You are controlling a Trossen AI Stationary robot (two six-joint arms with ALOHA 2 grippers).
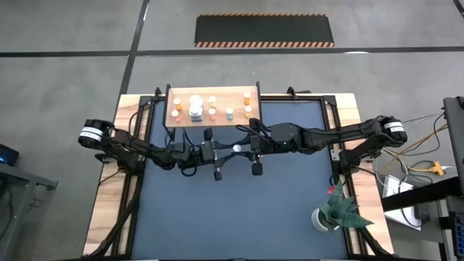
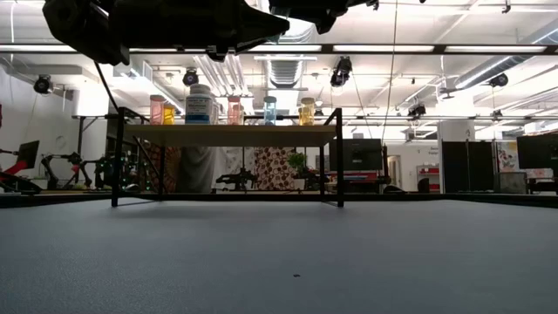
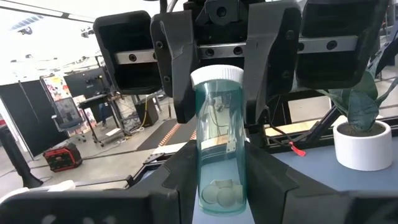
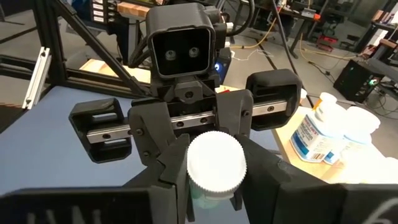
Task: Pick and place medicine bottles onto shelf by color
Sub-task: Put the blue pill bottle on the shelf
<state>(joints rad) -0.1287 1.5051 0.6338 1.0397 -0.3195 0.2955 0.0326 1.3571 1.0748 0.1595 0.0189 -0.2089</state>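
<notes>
Greenish bottle (image 3: 219,149) clamped between both grippers' fingers, left gripper (image 1: 217,161), right gripper (image 1: 254,155), above dark mat (image 1: 239,210), workshop behind.

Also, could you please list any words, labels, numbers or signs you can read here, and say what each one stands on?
No text can be read in any view.
Blue label on the large white bottle on the shelf: printed lines, too blurred to read.
Poster in the room behind: too small to read.
Teal bottle: no label visible.
</notes>
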